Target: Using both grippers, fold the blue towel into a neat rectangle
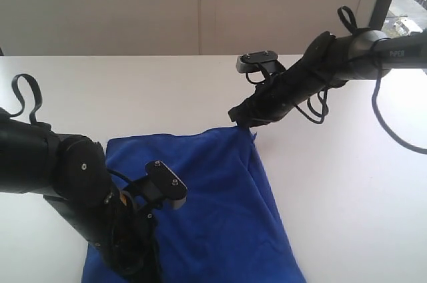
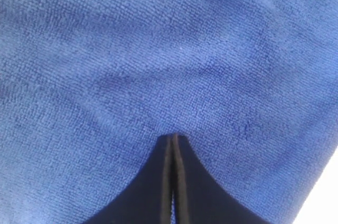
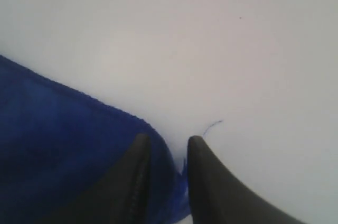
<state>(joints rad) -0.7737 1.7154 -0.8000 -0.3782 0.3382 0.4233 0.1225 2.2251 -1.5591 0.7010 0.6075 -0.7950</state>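
Jaws on your right gripper [image 3: 168, 139] stand half closed with a corner of the blue towel [image 1: 213, 209] filling the gap between them, so I judge that corner not yet grasped; a loose thread [image 3: 212, 125] trails off it onto bare surface. Jaws on your left gripper [image 2: 173, 138] are clenched tight, tips down on the pile with faint creases running toward them. You cannot tell whether they nip any cloth. From the right jaws the towel spreads away toward the left arm and the near edge of the exterior view. Its long axis seems to run that way, though the near end is cut off. The right arm is at the far corner, while the left sits over the near-left part, so any fold would likely bring far over near. Beneath lies a plain white table [image 1: 347, 189], with a pale wall [image 1: 200, 9] behind and a window [image 1: 408, 3] at the far right.
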